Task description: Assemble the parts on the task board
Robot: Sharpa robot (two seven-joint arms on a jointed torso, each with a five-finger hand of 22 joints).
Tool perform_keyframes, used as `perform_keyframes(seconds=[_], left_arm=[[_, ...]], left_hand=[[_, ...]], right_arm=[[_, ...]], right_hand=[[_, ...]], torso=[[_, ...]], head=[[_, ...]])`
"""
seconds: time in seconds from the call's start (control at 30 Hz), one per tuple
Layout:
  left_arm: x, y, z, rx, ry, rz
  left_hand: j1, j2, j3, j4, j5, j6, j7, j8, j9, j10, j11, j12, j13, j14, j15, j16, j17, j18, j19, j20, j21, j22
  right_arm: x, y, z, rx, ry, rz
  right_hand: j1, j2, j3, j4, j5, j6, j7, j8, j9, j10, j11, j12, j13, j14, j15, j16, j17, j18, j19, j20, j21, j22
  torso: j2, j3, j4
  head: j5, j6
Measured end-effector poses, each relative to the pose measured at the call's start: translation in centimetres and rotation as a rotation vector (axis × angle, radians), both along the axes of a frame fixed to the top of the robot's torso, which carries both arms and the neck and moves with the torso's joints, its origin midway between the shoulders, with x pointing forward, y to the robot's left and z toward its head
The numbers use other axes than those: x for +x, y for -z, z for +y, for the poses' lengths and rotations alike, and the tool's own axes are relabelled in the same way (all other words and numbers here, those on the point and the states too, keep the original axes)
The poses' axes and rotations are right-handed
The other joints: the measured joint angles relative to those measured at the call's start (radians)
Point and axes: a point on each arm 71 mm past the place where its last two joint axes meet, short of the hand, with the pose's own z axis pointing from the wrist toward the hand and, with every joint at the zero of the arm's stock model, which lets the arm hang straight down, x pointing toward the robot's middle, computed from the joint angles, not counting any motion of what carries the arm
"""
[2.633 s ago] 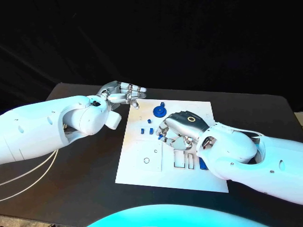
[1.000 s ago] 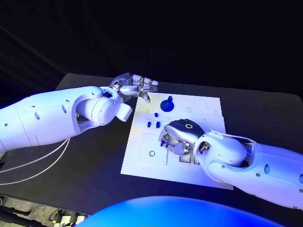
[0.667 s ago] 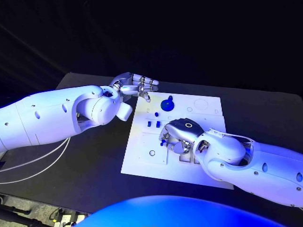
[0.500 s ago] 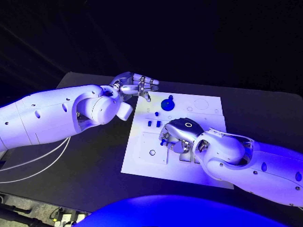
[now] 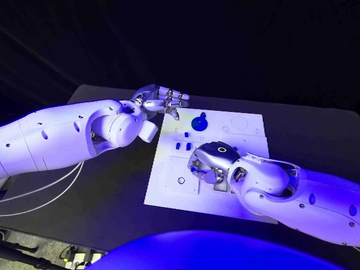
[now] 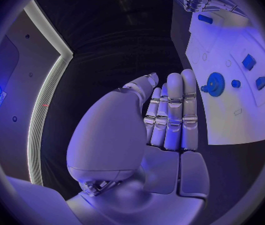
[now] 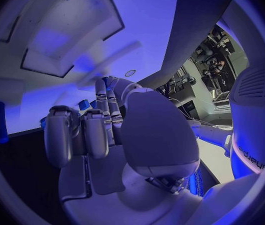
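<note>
Right hand (image 5: 208, 164) curled low over mid task board (image 5: 170, 188), knuckles up; can't tell if it grips anything. Left hand (image 5: 160, 101) empty, fingers straight together, at board's far-left corner. Blue gear part (image 5: 198, 122) just beside it.

One white board (image 5: 170, 193) lies on one worktop (image 5: 107, 197). One blue gear (image 5: 198, 125), several small blue pieces (image 5: 183, 146), two robot hands (image 5: 160, 100).
</note>
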Motion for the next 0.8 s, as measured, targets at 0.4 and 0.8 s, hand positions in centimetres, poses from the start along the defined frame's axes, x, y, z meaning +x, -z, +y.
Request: perform_keyframes(seconds=[0.4,0.8], left_arm=[[0.0,0.0,0.0,0.001,0.003,0.002],[0.0,0.1,0.0,0.002,0.007,0.007]], left_hand=[[0.0,0.0,0.0,0.0,0.0,0.0,0.0,0.0,0.0,0.0,0.0,0.0,0.0,0.0,0.0,0.0,0.0,0.0,0.0,0.0,0.0,-0.001],[-0.006,0.006,0.0,0.0,0.0,-0.004,0.003,0.0,0.0,-0.004,0.004,0.004,0.0,-0.002,0.002,-0.004,-0.002,0.0,0.0,0.0,-0.006,-0.004]], right_arm=[[0.1,0.1,-0.1,-0.007,0.006,0.002],[-0.2,-0.1,-1.5,0.003,0.036,-0.011]], right_hand=[[-0.051,-0.025,-0.008,0.003,0.007,-0.066,0.019,-0.038,-0.017,-0.03,0.019,-0.023,-0.002,0.006,0.006,0.0,0.0,0.0,0.0,0.0,-0.025,0.0],[-0.072,-0.046,-0.022,0.0,0.007,-0.139,0.01,-0.054,-0.03,-0.074,0.022,-0.042,-0.018,0.005,0.006,-0.002,0.0,0.0,-0.004,0.004,-0.053,0.0]], torso=[[0.0,0.0,0.0002],[0.0,0.0006,0.0]], head=[[0.0,0.002],[-0.005,0.009]])
